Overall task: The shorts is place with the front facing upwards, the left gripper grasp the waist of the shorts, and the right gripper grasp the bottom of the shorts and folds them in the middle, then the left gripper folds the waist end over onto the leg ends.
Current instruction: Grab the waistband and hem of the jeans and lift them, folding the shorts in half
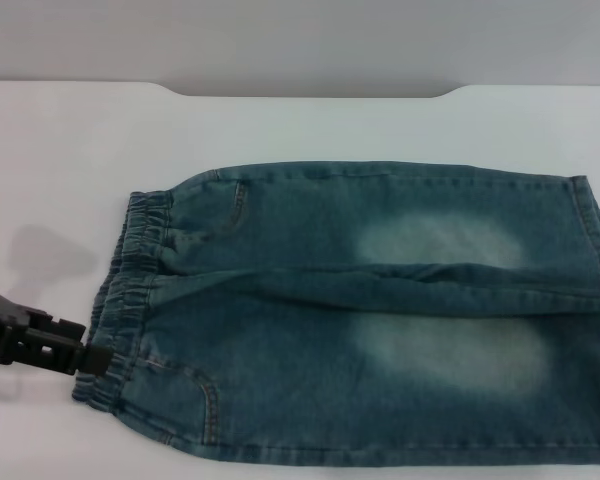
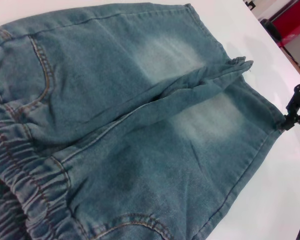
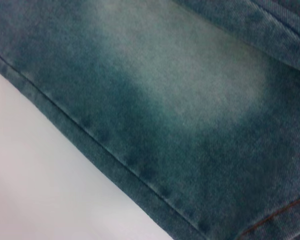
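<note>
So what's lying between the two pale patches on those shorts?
In the head view, a raised fold of denim where the two legs meet runs between the pale patches on the shorts. The left gripper is at the waistband.

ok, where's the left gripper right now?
In the head view the left gripper is low on the left of the table, its tip at the elastic waistband of the shorts, near the nearer corner.

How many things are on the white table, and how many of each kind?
Shorts: 1 pair, blue-green denim, lying flat
Grippers: 2, the left gripper at the waistband and the right gripper at the leg hem
Table: 1, white
Total: 4
</note>
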Robot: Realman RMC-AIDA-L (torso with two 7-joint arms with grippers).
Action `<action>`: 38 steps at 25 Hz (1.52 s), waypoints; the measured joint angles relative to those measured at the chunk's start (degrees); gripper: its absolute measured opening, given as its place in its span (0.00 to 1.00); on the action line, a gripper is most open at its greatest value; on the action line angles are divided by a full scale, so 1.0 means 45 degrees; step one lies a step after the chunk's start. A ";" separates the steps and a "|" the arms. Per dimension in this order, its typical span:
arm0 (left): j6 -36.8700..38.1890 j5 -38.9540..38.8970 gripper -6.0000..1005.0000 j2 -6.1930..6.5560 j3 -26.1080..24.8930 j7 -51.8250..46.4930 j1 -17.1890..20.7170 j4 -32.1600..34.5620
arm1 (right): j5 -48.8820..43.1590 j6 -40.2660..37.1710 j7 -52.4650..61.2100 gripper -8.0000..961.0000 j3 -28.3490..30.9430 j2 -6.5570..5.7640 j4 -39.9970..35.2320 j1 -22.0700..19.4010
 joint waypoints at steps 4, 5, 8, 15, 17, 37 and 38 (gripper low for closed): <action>0.0000 0.0001 0.61 0.0008 -0.0015 0.0016 -0.0023 -0.0010 | -0.0003 -0.0001 -0.0001 0.08 -0.0019 0.0000 0.0000 -0.0002; 0.0001 0.0000 0.61 0.0008 -0.0016 0.0013 -0.0035 -0.0010 | -0.0004 0.0000 -0.0001 0.04 -0.0022 0.0000 0.0000 -0.0001; 0.0013 0.0000 0.61 0.0039 -0.0012 -0.0018 -0.0060 -0.0010 | -0.0022 0.0064 0.0000 0.04 -0.0024 0.0000 0.0000 -0.0002; 0.0058 -0.0060 0.61 0.0506 0.1181 -0.0641 -0.0420 -0.0009 | -0.0139 0.0307 -0.0002 0.04 0.0106 0.0000 0.0000 -0.0002; 0.0056 -0.0041 0.60 0.0503 0.1338 -0.0693 -0.0500 -0.0010 | -0.0141 0.0376 -0.0011 0.04 0.0121 0.0000 -0.0001 -0.0009; -0.1954 0.5776 0.59 -0.1478 0.0607 -0.0704 -0.1231 -0.0039 | -0.0008 0.1058 -0.0091 0.04 0.0185 0.0001 0.0029 -0.0029; -0.2129 0.5836 0.59 -0.1521 0.0611 -0.0673 -0.1187 -0.0104 | 0.0002 0.1105 -0.0091 0.04 0.0170 0.0001 0.0063 -0.0019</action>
